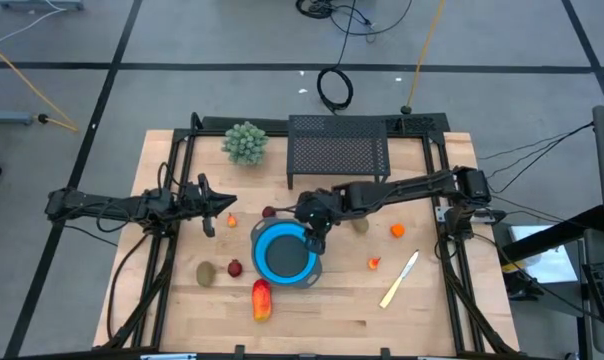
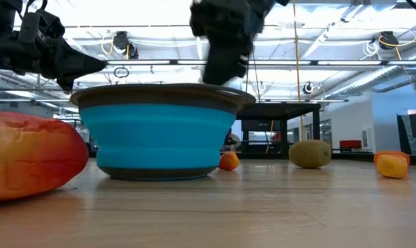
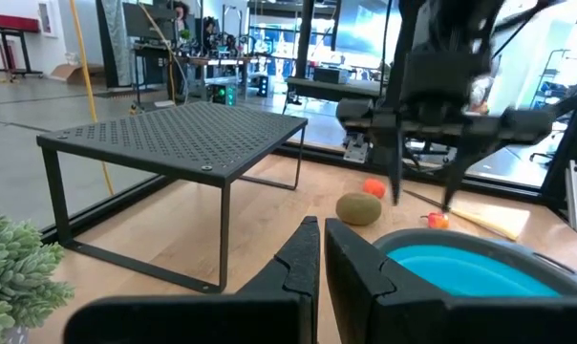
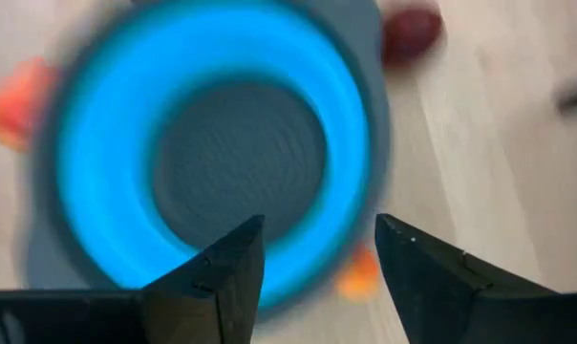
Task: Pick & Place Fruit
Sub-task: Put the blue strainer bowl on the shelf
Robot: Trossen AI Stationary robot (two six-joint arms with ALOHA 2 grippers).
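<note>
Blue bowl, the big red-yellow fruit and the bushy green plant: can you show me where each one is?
Blue bowl [image 1: 267,262]: high view, on its blue inner wall.
Red-yellow fruit [image 1: 261,300]: high view, on its middle.
Green plant [image 1: 245,142]: high view, on its leafy top.

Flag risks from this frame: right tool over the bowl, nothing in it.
1. The right tool hangs open and empty over the blue bowl; a descent here could hit the rim and shove the bowl into the dark red ball.
2. The left tool, shut, sits near the bowl too; both arms reaching inward may collide.
3. The small orange piece lies against the bowl's edge, leaving little room to grasp it.
</note>
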